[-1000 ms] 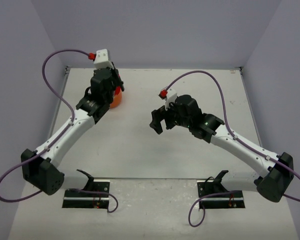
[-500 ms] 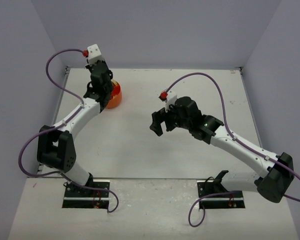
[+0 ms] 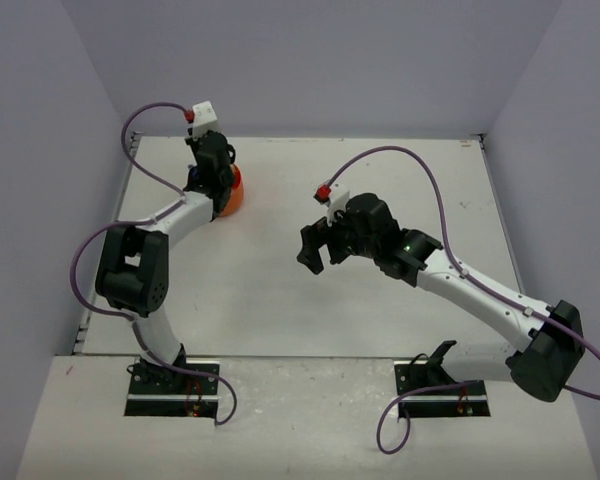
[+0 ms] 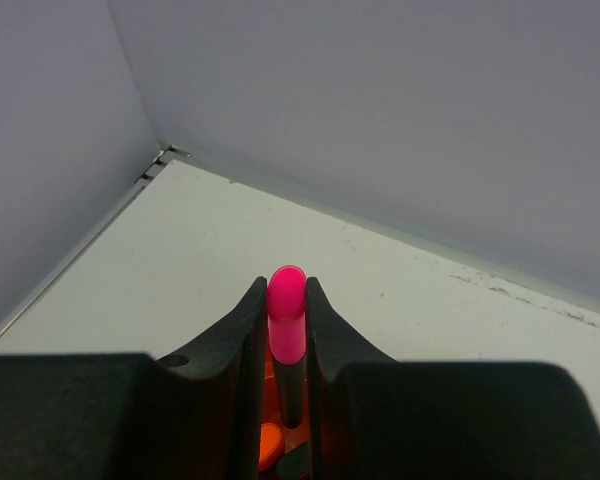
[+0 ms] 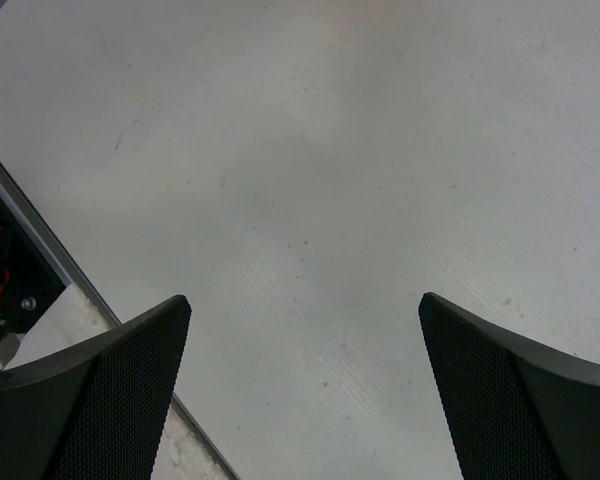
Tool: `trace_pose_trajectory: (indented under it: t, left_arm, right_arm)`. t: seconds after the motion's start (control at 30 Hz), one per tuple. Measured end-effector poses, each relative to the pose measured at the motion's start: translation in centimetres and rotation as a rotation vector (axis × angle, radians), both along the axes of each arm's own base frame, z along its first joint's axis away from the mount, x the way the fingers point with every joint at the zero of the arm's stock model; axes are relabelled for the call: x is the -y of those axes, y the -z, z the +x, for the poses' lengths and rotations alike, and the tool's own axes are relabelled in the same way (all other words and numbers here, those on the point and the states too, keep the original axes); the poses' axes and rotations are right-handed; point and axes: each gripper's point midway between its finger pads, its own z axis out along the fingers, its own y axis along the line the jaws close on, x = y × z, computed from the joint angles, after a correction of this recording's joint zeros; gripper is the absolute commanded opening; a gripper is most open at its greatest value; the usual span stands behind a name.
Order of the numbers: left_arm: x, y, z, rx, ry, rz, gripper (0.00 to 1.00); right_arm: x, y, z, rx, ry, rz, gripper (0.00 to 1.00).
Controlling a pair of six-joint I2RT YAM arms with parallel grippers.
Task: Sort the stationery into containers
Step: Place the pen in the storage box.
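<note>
My left gripper [image 4: 286, 290] is shut on a black highlighter with a pink end [image 4: 286, 320], held upright with the pink end at the fingertips. Below it, between the fingers, I see the inside of the orange tub [image 4: 270, 445] with an orange-ended piece in it. In the top view the left gripper [image 3: 216, 170] hangs over the orange tub [image 3: 235, 193] at the back left of the table; the tub is mostly hidden by the arm. My right gripper [image 3: 311, 250] is open and empty above the middle of the table; it also shows in the right wrist view [image 5: 305, 320].
The grey side wall [image 4: 40, 150] and back wall [image 4: 380, 110] meet close behind the tub. The table's metal edge strip [image 5: 40, 250] shows at the left of the right wrist view. No loose stationery shows on the table.
The left arm has lowered the gripper and swung it slightly left over the tub. The right gripper has barely moved.
</note>
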Motion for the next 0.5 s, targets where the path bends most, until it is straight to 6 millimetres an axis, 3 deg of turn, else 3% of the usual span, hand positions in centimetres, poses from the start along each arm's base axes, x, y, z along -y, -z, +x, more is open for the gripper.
trace_pose_trajectory:
  t: [0.1, 0.27, 0.3, 0.37, 0.5]
  left_arm:
    - [0.0, 0.1, -0.2, 0.011, 0.003, -0.006, 0.0]
    - [-0.4, 2.6, -1.4, -0.02, 0.001, -0.014, 0.0]
    - [-0.4, 3.0, -1.6, -0.029, 0.001, -0.014, 0.03]
    - [-0.4, 3.6, -1.8, -0.039, 0.001, -0.016, 0.28]
    - [-0.4, 3.8, -2.0, -0.035, 0.005, -0.034, 0.35]
  right_arm:
    - [-0.1, 0.4, 0.0, -0.009, -0.003, -0.007, 0.99]
    - [-0.3, 0.5, -0.2, -0.017, -0.017, -0.002, 0.99]
    - [-0.3, 0.5, -0.2, -0.018, -0.019, -0.001, 0.99]
    - [-0.4, 0.5, -0.3, -0.02, -0.022, 0.0, 0.99]
    - [-0.5, 0.5, -0.5, -0.026, -0.037, 0.006, 0.99]
